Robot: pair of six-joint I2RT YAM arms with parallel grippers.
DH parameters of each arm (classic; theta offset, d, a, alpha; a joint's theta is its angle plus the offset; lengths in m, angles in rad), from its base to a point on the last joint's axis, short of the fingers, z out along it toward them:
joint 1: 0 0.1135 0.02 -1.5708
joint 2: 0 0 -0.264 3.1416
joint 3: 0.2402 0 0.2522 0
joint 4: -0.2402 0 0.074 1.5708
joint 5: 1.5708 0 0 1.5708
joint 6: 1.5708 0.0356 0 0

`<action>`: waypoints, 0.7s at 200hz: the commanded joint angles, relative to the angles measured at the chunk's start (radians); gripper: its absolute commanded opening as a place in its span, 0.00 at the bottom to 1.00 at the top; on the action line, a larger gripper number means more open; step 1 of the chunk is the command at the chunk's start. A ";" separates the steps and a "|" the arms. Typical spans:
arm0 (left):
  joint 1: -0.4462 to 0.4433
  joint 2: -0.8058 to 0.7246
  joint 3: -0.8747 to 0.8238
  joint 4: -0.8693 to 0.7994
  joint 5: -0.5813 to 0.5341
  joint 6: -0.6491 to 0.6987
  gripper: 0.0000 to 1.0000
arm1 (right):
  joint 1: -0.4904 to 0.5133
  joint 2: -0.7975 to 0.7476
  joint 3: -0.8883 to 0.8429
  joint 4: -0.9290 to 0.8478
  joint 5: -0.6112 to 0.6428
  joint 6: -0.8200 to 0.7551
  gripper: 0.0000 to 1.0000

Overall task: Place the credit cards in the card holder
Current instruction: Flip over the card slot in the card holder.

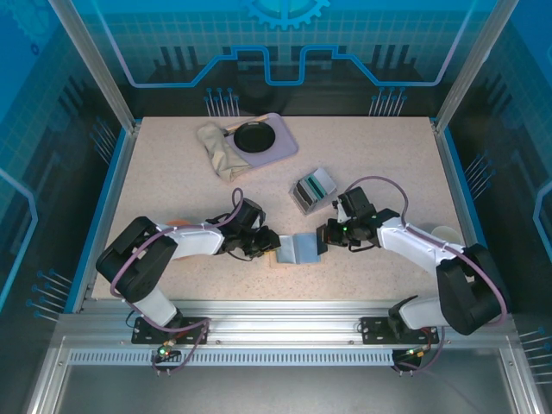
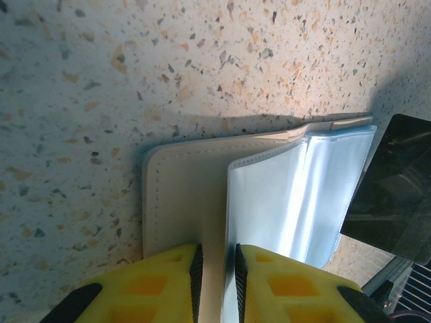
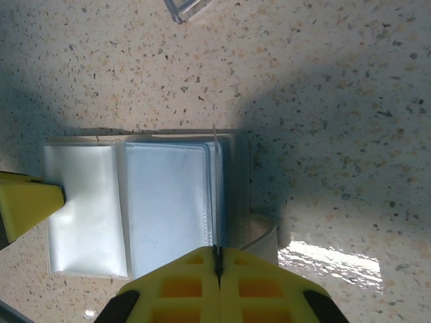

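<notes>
Spanning the enclosure floor, a speckled counter (image 1: pixel 172 190) carries everything. Far back sits a lavender tray (image 1: pixel 280 148) with a black plate (image 1: pixel 254 136) on it, and a crumpled beige cloth (image 1: pixel 217 148) touches the tray's left side. Nearer the middle stands a grey box (image 1: pixel 304 195) with cards (image 1: pixel 321 182) upright in it, showing teal and white edges. Its clear corner shows at the top of the right wrist view (image 3: pixel 183 8).

The holder (image 1: pixel 296 248) lies open on the counter between the two arms, near the front edge, well apart from the grey box. Its pale cover (image 2: pixel 178 202) is spread flat, with clear sleeves (image 3: pixel 165 202) facing up.

The left tool (image 1: pixel 269 250) is part open around the holder's left flap, which sits between the narrow yellow jaws (image 2: pixel 215 254). One yellow finger (image 3: pixel 27 205) shows at the holder's left side.

The right tool (image 1: pixel 326 235) is clenched (image 3: pixel 217 254) on a dark card (image 2: pixel 394 188). In the right wrist view the card appears edge-on as a thin line, standing over the holder's right part. Whether its far edge has entered a sleeve cannot be told.
</notes>
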 commanded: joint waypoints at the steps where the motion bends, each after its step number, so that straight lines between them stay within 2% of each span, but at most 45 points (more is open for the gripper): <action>1: -0.007 0.005 0.030 -0.026 0.016 0.029 0.23 | 0.005 0.018 -0.009 0.031 -0.029 0.007 0.01; 36: -0.008 0.006 0.028 -0.025 0.016 0.030 0.23 | 0.008 0.016 -0.008 0.052 -0.064 0.023 0.01; 83: -0.007 0.005 0.027 -0.027 0.016 0.030 0.23 | 0.026 -0.038 0.037 -0.040 0.012 0.009 0.02; 140: -0.006 0.006 0.032 -0.026 0.016 0.030 0.23 | 0.034 -0.054 0.063 -0.062 -0.007 0.006 0.03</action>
